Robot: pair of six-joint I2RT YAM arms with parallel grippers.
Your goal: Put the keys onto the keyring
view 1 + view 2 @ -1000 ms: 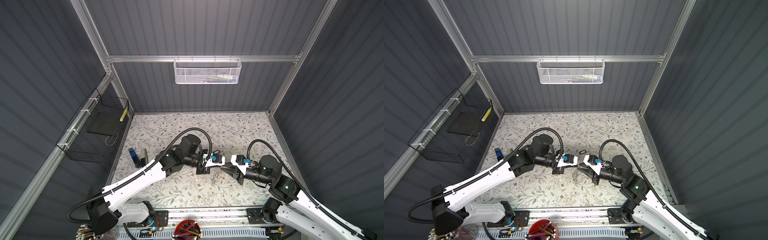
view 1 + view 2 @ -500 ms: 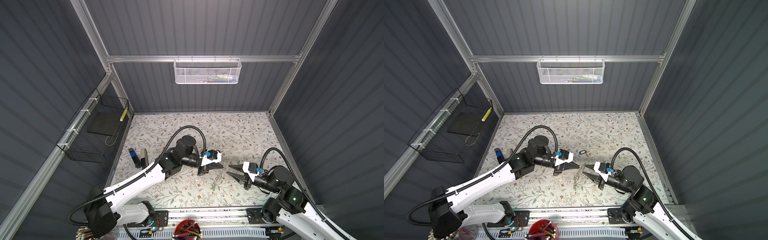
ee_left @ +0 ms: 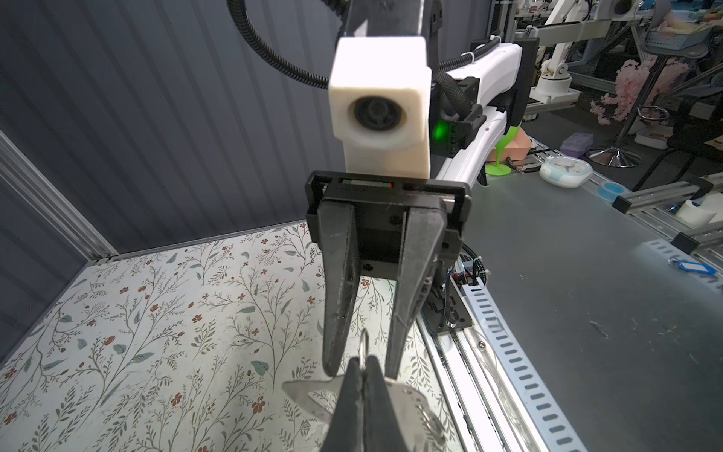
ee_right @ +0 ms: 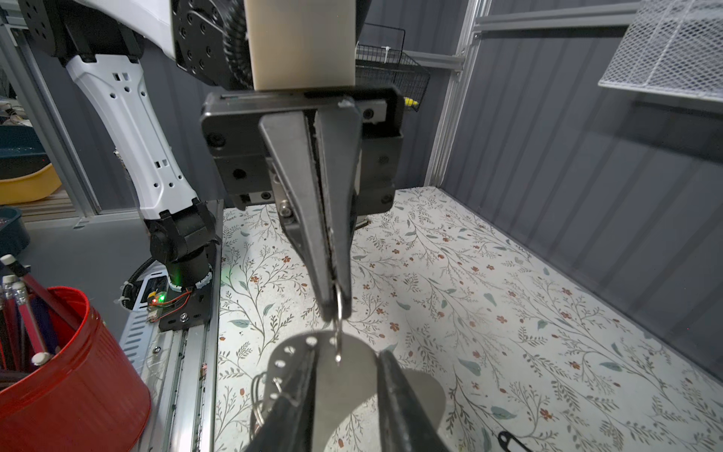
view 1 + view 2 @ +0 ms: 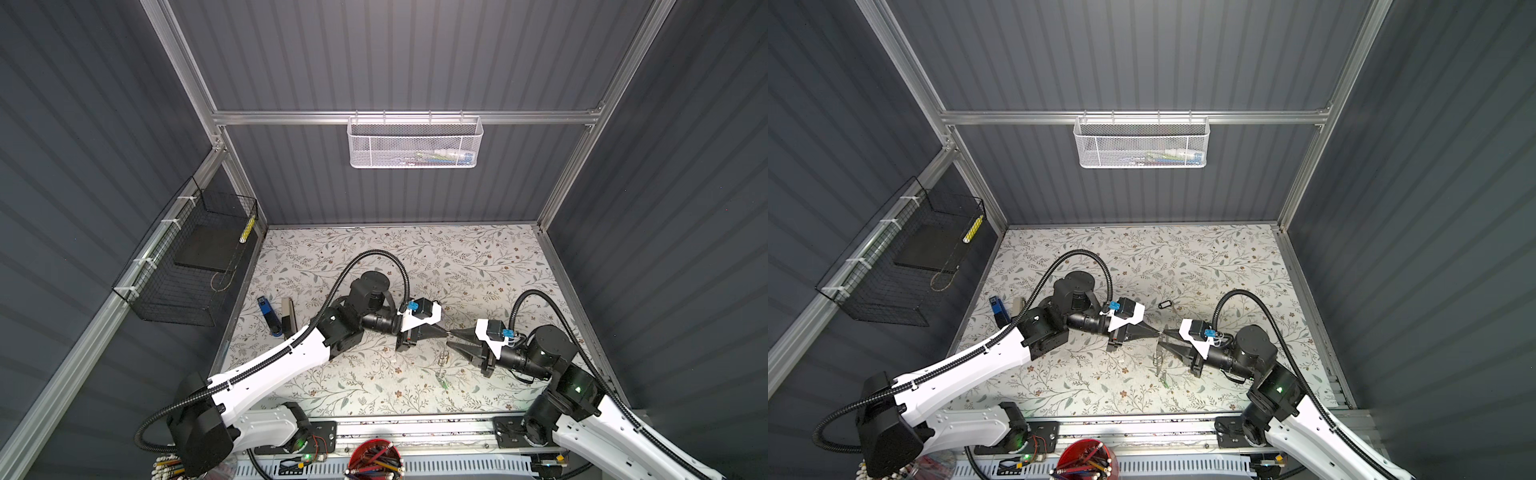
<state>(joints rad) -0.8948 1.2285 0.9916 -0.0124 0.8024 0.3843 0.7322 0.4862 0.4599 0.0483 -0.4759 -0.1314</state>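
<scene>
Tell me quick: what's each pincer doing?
Left pincer: closed, pinching a thin wire ring.
Right pincer: closed on the keyring.

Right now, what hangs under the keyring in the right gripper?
Wire rings hang from the keyring's holes, with a green tag below them. The right gripper hides part of the rings; what else hangs there cannot be told.

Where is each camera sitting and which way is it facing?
Top views: high overhead, looking down on the table; left arm and right arm show.
Left wrist: on the left arm, facing the right gripper; own shut fingers show.
Right wrist: on the right arm, facing the left gripper pinching a wire ring; own fingers show.
Shared: both wrist views show the keyring.
</scene>
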